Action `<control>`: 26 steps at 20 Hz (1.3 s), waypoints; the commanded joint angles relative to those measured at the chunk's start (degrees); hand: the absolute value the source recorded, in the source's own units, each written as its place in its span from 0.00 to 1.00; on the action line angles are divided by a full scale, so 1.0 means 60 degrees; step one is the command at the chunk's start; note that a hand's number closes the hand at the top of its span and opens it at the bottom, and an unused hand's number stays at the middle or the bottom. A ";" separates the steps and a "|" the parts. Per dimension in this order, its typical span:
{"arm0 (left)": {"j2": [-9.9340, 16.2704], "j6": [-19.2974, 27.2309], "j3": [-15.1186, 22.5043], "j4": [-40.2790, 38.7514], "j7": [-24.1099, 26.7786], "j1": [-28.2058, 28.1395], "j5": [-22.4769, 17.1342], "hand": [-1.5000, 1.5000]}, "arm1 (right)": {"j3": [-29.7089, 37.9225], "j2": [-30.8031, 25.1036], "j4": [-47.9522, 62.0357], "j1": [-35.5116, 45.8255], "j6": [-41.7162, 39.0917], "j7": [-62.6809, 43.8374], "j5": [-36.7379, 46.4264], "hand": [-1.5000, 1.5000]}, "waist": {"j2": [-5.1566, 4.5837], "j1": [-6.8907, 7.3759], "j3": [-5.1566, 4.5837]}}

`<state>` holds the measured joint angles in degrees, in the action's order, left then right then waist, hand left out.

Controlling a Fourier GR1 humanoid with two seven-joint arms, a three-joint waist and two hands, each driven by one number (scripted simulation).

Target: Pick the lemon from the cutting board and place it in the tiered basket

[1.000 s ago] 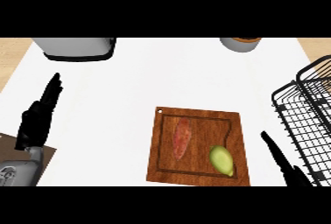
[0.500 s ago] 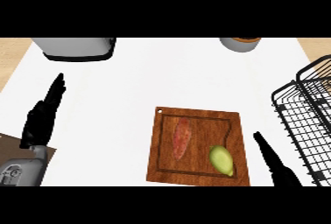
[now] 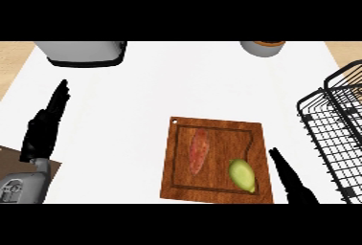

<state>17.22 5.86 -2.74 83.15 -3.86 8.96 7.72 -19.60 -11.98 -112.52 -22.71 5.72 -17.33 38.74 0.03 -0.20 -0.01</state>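
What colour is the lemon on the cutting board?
Yellow-green, shown in the head view: the lemon lies at the cutting board's lower right.

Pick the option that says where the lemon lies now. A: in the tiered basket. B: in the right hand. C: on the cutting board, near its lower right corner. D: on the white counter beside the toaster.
C: the lemon lies on the cutting board, beside the right hand.

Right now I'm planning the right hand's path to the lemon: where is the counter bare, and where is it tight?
Bare counter lies between the left hand and the cutting board, and from the board's top edge up toward the grey appliance and cup. It is tight at the right: the right hand sits between the board, near the lemon, and the tiered basket.
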 commanded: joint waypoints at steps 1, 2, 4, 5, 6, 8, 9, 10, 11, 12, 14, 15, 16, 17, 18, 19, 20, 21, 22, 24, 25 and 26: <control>-0.0477 0.0337 0.0277 -0.0019 0.0016 -0.0086 0.0580 0.50 | -0.0197 0.0489 0.0651 0.0635 -0.0053 -0.0486 0.0353 0.00 | -0.0003 0.0019 0.0001; 0.0157 -0.0522 -0.0337 0.0295 -0.0040 -0.0323 -0.0064 0.50 | -0.0125 0.0284 0.0623 0.0149 0.0109 0.0039 0.0216 0.00 | 0.0003 0.0020 0.0002; -0.0301 -0.0123 -0.0033 0.0255 -0.0229 -0.0058 0.0350 0.50 | -0.0644 0.0702 0.0353 0.0282 0.0079 -0.0773 0.0736 0.00 | 0.0002 0.0011 0.0001; -0.0398 0.0038 -0.0015 0.0690 -0.0187 -0.0502 0.0374 0.50 | 0.0516 0.0161 0.1094 0.0305 0.0054 0.0368 -0.0416 0.00 | 0.0003 0.0026 0.0004; -0.0504 0.0048 0.0159 0.0554 -0.0239 -0.0395 0.0535 0.50 | 0.0350 0.0428 0.2035 0.0870 0.0159 0.0602 -0.0210 0.00 | -0.0003 0.0038 0.0004; -0.0336 -0.0240 -0.0355 -0.0331 -0.0057 0.0341 0.0289 0.50 | 0.0348 0.0595 0.1944 0.1155 0.0134 0.0194 0.0056 0.00 | -0.0007 0.0012 0.0002; -0.0456 -0.0072 -0.0230 -0.0839 0.0474 0.0479 0.0641 0.50 | 0.0324 0.0398 0.1599 0.0827 0.0012 0.0433 -0.0103 0.00 | -0.0007 -0.0008 0.0001; -0.0238 -0.0389 -0.0418 0.0131 -0.0118 0.0065 0.0376 0.50 | 0.0459 0.0466 0.1798 0.1244 -0.0233 0.0102 -0.0072 0.00 | -0.0002 0.0026 0.0002; -0.0878 0.0228 0.0063 -0.0176 0.0290 -0.0177 0.0878 0.50 | 0.0121 0.0543 0.1390 0.0934 -0.0132 -0.0033 0.0187 0.00 | -0.0001 0.0011 0.0001; -0.0400 -0.0280 -0.0378 0.0081 -0.0288 0.0323 0.0480 0.50 | -0.0275 0.0526 0.1154 0.0305 0.0155 0.0148 0.0524 0.00 | 0.0003 -0.0002 0.0001; -0.0507 -0.0379 -0.0257 0.0238 -0.0265 0.0107 0.0586 0.50 | 0.0349 0.0222 0.0734 0.0501 -0.0531 -0.0088 -0.0221 0.00 | 0.0003 0.0001 0.0001; -0.0559 -0.0342 -0.0448 -0.0266 0.0401 -0.0045 0.0428 0.50 | 0.0006 0.1104 0.2121 0.1686 0.0069 -0.0196 0.0413 0.00 | -0.0006 0.0033 0.0001; -0.0527 -0.0486 -0.0431 -0.0100 0.0183 -0.0164 0.0443 0.50 | 0.0122 0.0946 0.2268 0.1693 -0.0258 -0.0167 0.0208 0.00 | -0.0004 0.0034 0.0001; -0.0700 -0.0028 -0.0424 -0.0445 0.0351 0.0137 0.0785 0.50 | 0.0644 0.0664 0.2313 0.1757 -0.0373 0.0426 -0.0369 0.00 | -0.0006 0.0017 0.0002; -0.0431 -0.0365 -0.0471 -0.0279 0.0097 0.0400 0.0703 0.50 | 0.0184 0.1089 0.2668 0.2187 -0.0307 -0.0155 0.0250 0.00 | -0.0007 0.0029 0.0001; -0.0211 -0.0636 -0.0889 -0.0447 0.0365 0.0254 0.0380 0.50 | 0.0474 0.0881 0.2667 0.1850 -0.0293 0.0419 -0.0210 0.00 | -0.0004 0.0021 0.0002; -0.0619 -0.0437 -0.0496 0.0082 -0.0088 0.0032 0.0630 0.50 | 0.0677 0.0729 0.2863 0.1986 -0.0432 0.0498 -0.0189 0.00 | -0.0002 0.0027 0.0002; -0.0367 -0.0746 -0.0468 0.0953 -0.0651 -0.0148 0.0402 0.50 | 0.0402 0.1323 0.3954 0.2416 0.0017 0.0539 0.0005 0.00 | 0.0001 0.0084 0.0006; -0.0825 -0.0320 -0.0371 0.0094 0.0271 -0.0266 0.0786 0.50 | 0.0277 0.1002 0.2857 0.1959 -0.0458 0.0213 0.0038 0.00 | -0.0001 0.0023 0.0001; -0.0682 -0.0413 -0.0419 0.0185 -0.0036 0.0007 0.0844 0.50 | 0.0044 0.1436 0.3588 0.2064 -0.0133 0.0351 0.0134 0.00 | -0.0003 0.0022 0.0002; -0.0340 -0.1028 -0.0814 0.0766 -0.0262 -0.0632 0.0235 0.50 | 0.0101 0.1267 0.2769 0.2098 -0.0648 -0.0221 0.0015 0.00 | 0.0005 0.0043 0.0001; -0.0642 -0.0710 -0.0519 0.0778 0.0019 -0.0740 0.0568 0.50 | -0.0135 0.1420 0.3495 0.2359 -0.0569 -0.0033 0.0264 1.00 | 0.0001 0.0052 0.0002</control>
<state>14.13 1.98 -6.08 85.52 -4.04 7.13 10.91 -18.48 -4.83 -93.67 -9.97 3.47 -16.43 39.18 0.03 0.03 0.00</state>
